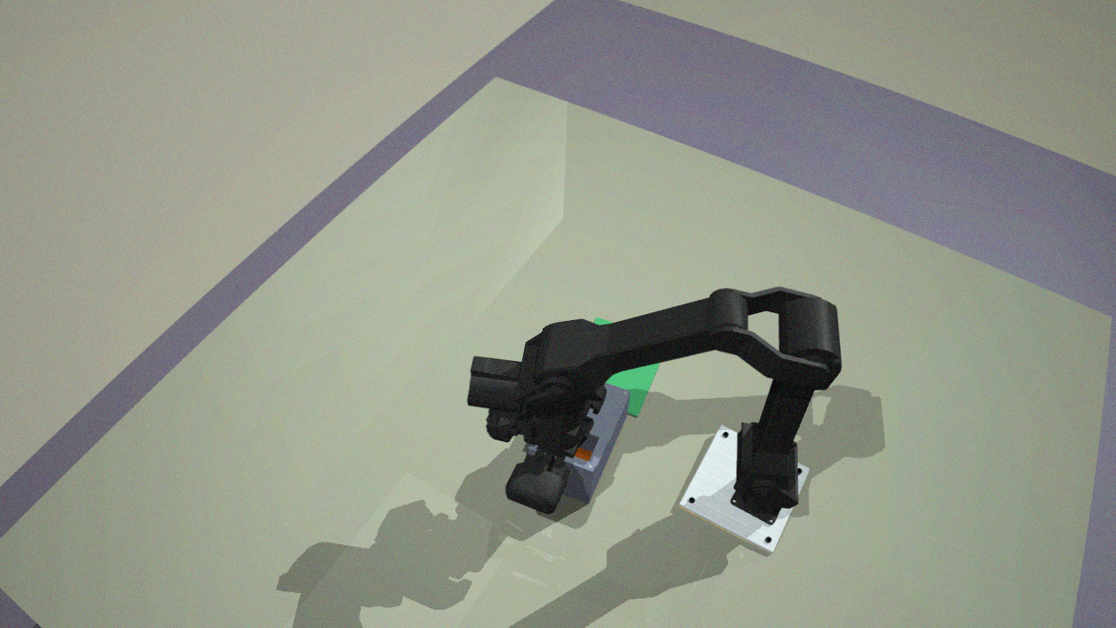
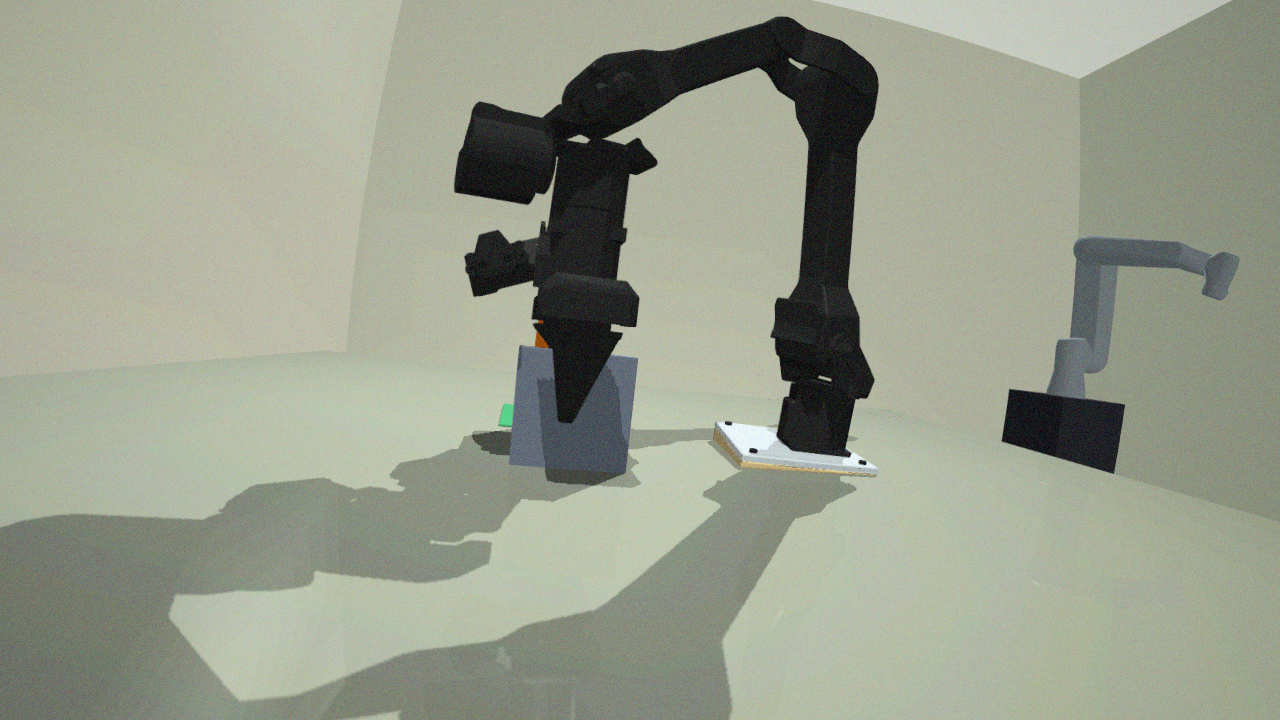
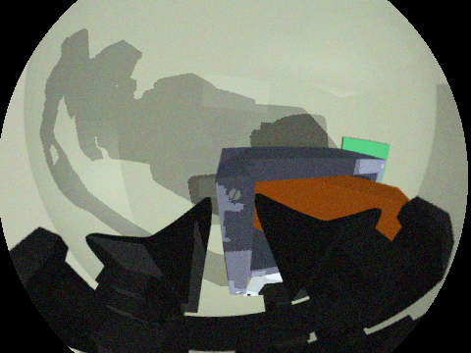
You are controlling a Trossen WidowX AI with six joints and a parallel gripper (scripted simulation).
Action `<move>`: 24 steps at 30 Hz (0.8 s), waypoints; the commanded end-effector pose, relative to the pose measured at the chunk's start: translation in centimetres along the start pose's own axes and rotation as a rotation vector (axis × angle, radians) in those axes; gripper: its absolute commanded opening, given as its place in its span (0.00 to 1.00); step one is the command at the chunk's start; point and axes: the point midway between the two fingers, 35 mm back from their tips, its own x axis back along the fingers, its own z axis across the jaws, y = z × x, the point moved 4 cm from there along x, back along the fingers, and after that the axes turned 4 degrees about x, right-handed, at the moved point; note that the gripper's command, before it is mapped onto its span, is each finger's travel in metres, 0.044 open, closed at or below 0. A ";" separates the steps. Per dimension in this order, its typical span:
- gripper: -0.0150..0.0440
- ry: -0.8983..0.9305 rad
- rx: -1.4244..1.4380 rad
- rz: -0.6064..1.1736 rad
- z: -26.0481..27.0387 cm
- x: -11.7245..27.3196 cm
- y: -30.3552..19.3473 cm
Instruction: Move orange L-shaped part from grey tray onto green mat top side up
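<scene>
With its fingers half-closed on nothing, the hand (image 3: 232, 223) presses the tilted orange part (image 3: 334, 199).

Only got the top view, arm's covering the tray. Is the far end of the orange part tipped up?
Observer: Yes. In the exterior view, a corner of the orange part pokes above the grey tray, behind the claw.
Operator: Where are the fingers?
Observer: In the wrist view, one finger is over the part and the other hangs outside the tray wall.
Operator: Gripping anything?
Observer: No, the claw is partly open and pinches nothing.
</scene>
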 end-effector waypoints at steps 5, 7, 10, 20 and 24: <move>0.56 -0.001 -0.001 0.001 0.1 0.2 0.0; 0.56 -0.003 -0.003 0.003 0.4 0.4 0.0; 0.56 -0.008 -0.006 0.007 1.0 1.1 -0.1; 0.56 -0.009 -0.007 0.007 0.3 8.0 0.3; 0.56 -0.010 -0.007 0.007 0.0 10.8 -0.1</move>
